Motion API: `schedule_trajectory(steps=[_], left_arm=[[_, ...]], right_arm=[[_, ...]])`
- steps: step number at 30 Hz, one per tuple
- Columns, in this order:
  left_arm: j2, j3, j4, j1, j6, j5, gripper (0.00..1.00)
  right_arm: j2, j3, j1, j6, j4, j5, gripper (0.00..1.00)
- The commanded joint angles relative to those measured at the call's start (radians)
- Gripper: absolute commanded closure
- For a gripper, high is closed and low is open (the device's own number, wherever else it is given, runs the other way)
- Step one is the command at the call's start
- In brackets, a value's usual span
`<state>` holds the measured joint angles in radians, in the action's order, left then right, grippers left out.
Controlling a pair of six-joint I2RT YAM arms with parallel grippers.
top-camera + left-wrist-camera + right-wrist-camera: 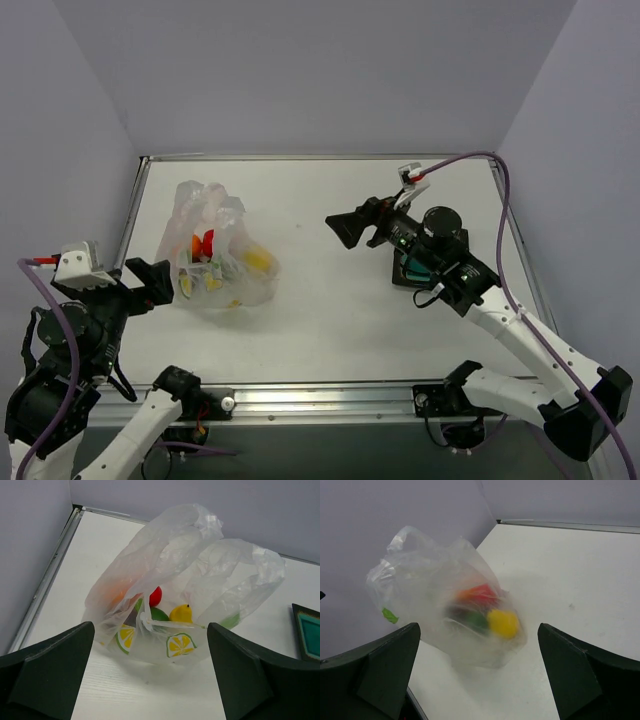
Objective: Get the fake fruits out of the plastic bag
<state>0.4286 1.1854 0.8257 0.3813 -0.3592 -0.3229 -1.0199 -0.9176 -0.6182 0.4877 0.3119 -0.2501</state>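
1. Top external view: the plastic bag (215,262) sits crumpled but upright on the left part of the white table (340,310), near the left rail.
2. Inside the translucent film, a yellow fruit (258,260) lies toward the bag's right side. A red fruit (207,243) and an orange fruit (190,246) sit together toward the left.
3. The left gripper (165,285) hovers just beside the bag's near-left edge, its dark fingers spread wide and holding nothing. Whether a finger touches the film cannot be told from above.
4. Left wrist view: the two fingers frame the bag from the front, one low on each side. Two handle loops (172,530) stand up over the opening.
5. The red and yellow fruits show through the gap with a green piece (159,614) between them, and the orange fruit glows through the left wall.
6. Lemon-slice prints (181,645) mark the bag's lower front. At the right edge lies a dark tray with a teal centre (307,635), well apart from the bag.
7. The right gripper (338,230) hangs over mid-table, well apart from the bag and pointed toward it, its fingers parted wide and empty.
8. Right wrist view: the bag is blurred, with yellow, red, orange and green patches showing low inside. A darker patch beside them is too soft to name.
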Motion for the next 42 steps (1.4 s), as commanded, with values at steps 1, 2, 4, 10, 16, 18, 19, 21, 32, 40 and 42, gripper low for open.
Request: schedule_trajectory(steps=[1, 2, 4, 10, 16, 18, 19, 21, 32, 40, 42], left_arm=[[0.056, 0.016, -0.022, -0.001, 0.016, 0.001, 0.06], [0.065, 0.016, -0.025, -0.001, 0.016, 0.004, 0.06], [0.100, 0.037, -0.025, -0.001, 0.012, 0.001, 0.06], [0.214, 0.103, -0.089, -0.001, 0.002, -0.034, 0.06], [0.421, 0.174, -0.166, -0.002, -0.021, -0.042, 0.06], [0.499, 0.198, -0.171, -0.007, -0.027, -0.038, 0.06], [0.521, 0.206, -0.178, -0.018, -0.033, -0.030, 0.06], [0.576, 0.217, -0.194, -0.038, -0.034, -0.015, 0.06], [0.647, 0.099, -0.246, -0.298, -0.107, 0.150, 0.44], [0.515, -0.222, -0.250, -0.360, -0.245, 0.125, 0.98], [0.474, -0.323, -0.266, -0.363, -0.283, 0.120, 0.98]], right_arm=[[-0.035, -0.087, -0.063, -0.029, 0.036, 0.032, 0.00], [-0.057, -0.098, -0.108, -0.035, 0.041, 0.053, 0.00], [-0.087, -0.127, -0.153, -0.061, 0.042, 0.077, 0.00], [-0.224, -0.276, -0.293, -0.119, 0.062, 0.132, 0.00], [-0.377, -0.426, -0.362, -0.150, 0.096, 0.170, 0.00], [-0.442, -0.473, -0.364, -0.144, 0.102, 0.172, 0.00], [-0.465, -0.490, -0.364, -0.141, 0.105, 0.169, 0.00], [-0.531, -0.526, -0.364, -0.133, 0.099, 0.169, 0.00], [-0.798, -0.633, -0.364, -0.072, 0.136, 0.140, 0.41], [-0.781, -0.267, -0.308, -0.020, 0.246, 0.297, 1.00], [-0.770, -0.126, -0.287, 0.008, 0.279, 0.344, 1.00]])
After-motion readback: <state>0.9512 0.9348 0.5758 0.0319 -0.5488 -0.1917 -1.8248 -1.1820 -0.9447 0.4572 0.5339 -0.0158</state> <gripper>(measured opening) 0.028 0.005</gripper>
